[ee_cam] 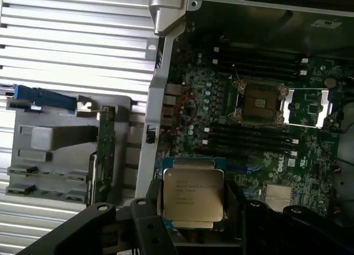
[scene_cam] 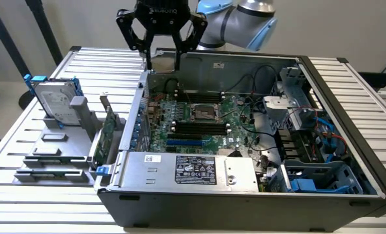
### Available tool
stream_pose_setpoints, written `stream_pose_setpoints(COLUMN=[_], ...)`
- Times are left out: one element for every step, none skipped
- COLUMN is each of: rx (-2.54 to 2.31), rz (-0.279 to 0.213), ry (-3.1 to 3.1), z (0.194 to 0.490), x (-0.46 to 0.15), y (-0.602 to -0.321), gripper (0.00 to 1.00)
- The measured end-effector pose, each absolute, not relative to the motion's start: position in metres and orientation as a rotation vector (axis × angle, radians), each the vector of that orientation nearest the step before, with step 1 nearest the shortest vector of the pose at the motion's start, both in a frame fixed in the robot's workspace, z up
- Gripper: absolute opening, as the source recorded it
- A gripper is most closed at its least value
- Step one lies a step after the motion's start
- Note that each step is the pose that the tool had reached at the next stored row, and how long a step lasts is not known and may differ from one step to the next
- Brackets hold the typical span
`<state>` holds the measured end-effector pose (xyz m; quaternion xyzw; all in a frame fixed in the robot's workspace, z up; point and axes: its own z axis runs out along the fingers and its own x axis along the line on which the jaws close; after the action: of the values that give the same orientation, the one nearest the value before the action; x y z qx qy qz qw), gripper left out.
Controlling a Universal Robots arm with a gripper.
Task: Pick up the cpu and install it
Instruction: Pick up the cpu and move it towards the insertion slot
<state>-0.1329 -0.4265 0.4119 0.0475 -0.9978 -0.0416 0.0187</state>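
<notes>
1. Carrying the cpu [ee_cam: 193, 195] is the stage the work has reached. The gripper [scene_cam: 162, 62] is clamped on it, with a dark finger pressed against each of two opposite sides in the wrist view.
2. The pick-up therefore looks done. The chip is off any surface and hangs over the open computer case [scene_cam: 245, 204], which stands on the bench [scene_cam: 349, 87].
3. In the exterior view the gripper is well above the case, near its left wall.
4. The install is not yet done. The socket [ee_cam: 259, 103] in the middle of the green motherboard [ee_cam: 210, 100] is empty, and its metal load plate [ee_cam: 307, 108] appears swung aside, so I judge it ready to receive the chip.
5. The cpu and the socket are well apart, so roughly half of the task appears to be left.
6. The cpu is a small, flat square with a dull silver metal lid. The lid carries faint printed lines too small to read, and a thin greenish rim shows around it.
7. It sits level and square between the fingers with no visible tilt.
8. A silver hard drive [scene_cam: 52, 105] with blue clips stands in a grey holder near the bench edge at the exterior view's left, apart from this work.
</notes>
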Motion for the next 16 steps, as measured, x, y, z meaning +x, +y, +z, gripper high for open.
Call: stream_pose_setpoints(rx=[0.147, 0.147, 0.147, 0.147, 0.147, 0.147, 0.147, 0.147, 0.147, 0.147, 0.147, 0.147, 0.147, 0.147, 0.147, 0.147], rz=[-0.129, -0.129, -0.129, -0.129, -0.130, -0.130, -0.129, -0.129, -0.129, -0.129, -0.129, -0.129, -0.129, -0.129, -0.129, -0.129], ry=[-3.098, -3.098, -3.098, -3.098, -3.098, -3.098, -3.098, -3.098, -3.098, -3.098, -3.098, -3.098, -3.098, -3.098, -3.098, -3.098], z=[0.410, 0.408, 0.406, 0.405, 0.403, 0.401, 0.399, 0.397, 0.396, 0.394, 0.392, 0.390, 0.388, 0.386, 0.385, 0.383], x=[-0.128, -0.124, -0.120, -0.117, -0.113, -0.109, -0.106, -0.103, -0.100, -0.097, -0.094, -0.092, -0.089, -0.086, -0.083, -0.080], y=[-0.424, -0.421, -0.419, -0.416, -0.414, -0.411, -0.408, -0.405, -0.401, -0.398, -0.394, -0.391, -0.388, -0.384, -0.381, -0.378], gripper=[0.55, 0.55, 0.55, 0.55, 0.55, 0.55, 0.55, 0.55, 0.55, 0.55, 0.55, 0.55, 0.55, 0.55, 0.55, 0.55])
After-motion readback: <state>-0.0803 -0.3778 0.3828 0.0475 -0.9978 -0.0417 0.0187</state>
